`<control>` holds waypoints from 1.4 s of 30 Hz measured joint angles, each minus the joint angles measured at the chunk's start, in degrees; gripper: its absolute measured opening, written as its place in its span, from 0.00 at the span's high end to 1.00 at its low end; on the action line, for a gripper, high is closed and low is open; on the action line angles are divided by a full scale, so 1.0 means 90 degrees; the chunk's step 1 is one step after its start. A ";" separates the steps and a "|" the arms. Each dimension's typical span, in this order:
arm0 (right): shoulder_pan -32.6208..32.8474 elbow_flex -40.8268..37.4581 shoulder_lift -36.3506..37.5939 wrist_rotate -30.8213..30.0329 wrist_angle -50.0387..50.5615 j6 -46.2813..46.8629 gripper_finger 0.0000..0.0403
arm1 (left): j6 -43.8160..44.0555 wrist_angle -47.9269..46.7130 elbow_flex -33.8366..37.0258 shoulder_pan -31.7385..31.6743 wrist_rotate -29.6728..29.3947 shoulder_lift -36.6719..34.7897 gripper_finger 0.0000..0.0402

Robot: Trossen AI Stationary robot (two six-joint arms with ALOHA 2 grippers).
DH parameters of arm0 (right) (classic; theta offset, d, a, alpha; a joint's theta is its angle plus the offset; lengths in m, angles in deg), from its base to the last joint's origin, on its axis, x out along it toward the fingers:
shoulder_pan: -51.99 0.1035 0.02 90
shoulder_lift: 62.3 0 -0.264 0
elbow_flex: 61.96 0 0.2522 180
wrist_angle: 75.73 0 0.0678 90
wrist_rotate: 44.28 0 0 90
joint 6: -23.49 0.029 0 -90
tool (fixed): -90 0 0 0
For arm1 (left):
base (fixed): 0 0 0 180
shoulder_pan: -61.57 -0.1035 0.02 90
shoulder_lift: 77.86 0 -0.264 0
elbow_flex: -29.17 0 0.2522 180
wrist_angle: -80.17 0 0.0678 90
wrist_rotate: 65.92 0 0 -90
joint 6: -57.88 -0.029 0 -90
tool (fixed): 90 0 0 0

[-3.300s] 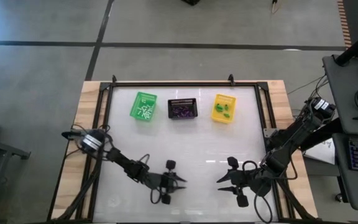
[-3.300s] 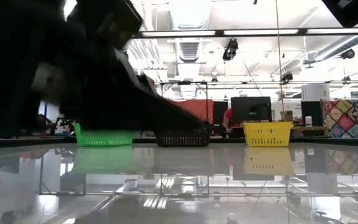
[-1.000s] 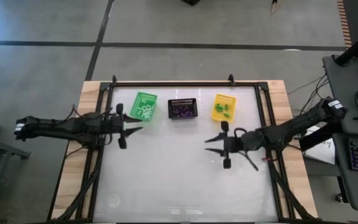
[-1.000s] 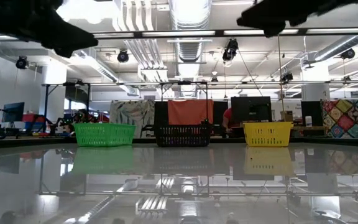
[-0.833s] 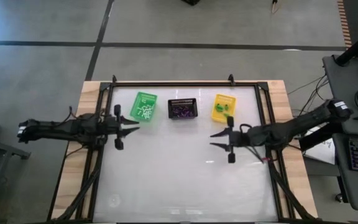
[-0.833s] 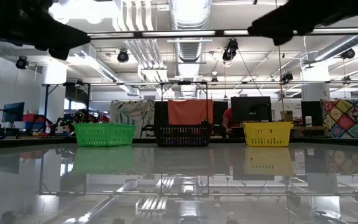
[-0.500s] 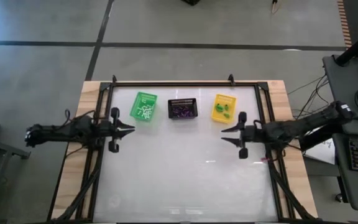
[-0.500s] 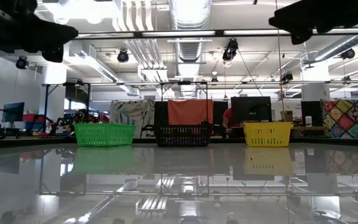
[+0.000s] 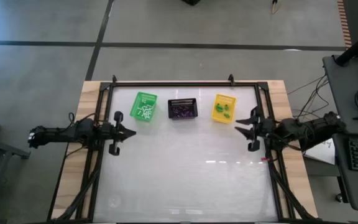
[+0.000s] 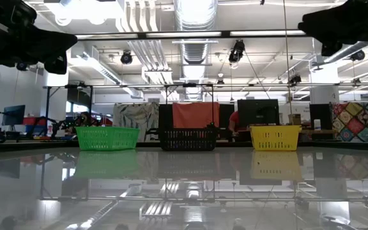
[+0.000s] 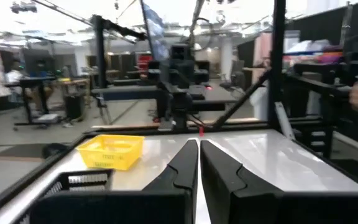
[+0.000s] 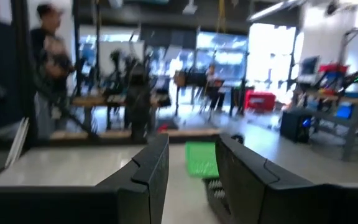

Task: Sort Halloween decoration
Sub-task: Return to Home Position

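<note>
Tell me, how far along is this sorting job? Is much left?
It looks essentially done. The white trinkets lie in the green plastic basket, purple trinkets in the black basket, green trinkets in the yellow basket. Nothing is in hand: the left gripper, shut, and the right gripper, open, hang empty near the table's side edges. I see no loose trinkets on the white tabletop, so nothing seems left.

Beyond the left gripper's [image 11: 198,144] matt black fingers [image 11: 179,175], the smooth white tabletop [image 11: 278,158] is glossy, mirroring the green plastic lattice basket [image 10: 107,138], black plastic lattice basket [image 10: 188,139] and yellow plastic lattice basket [image 10: 275,137]. Matt pale wooden edging [image 9: 73,180] and a black metal frame [image 9: 173,83] border it.
</note>
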 joint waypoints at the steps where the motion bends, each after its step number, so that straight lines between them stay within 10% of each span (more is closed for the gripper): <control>1: 0.0002 -0.0069 0.0169 -0.0069 0.0031 -0.0019 0.70 | 0.0027 -0.0006 0.0001 0.0000 0.0062 0.0010 1.00; 7: -0.0004 -0.0136 0.1215 -0.0265 0.1167 -0.0010 0.70 | 0.0145 -0.0096 0.0003 0.0000 0.0150 0.0022 1.00; 42: -0.0311 -0.0728 0.0921 -0.0429 0.0944 0.0041 0.70 | 0.0087 -0.0647 -0.0024 -0.0024 -0.0451 0.0834 1.00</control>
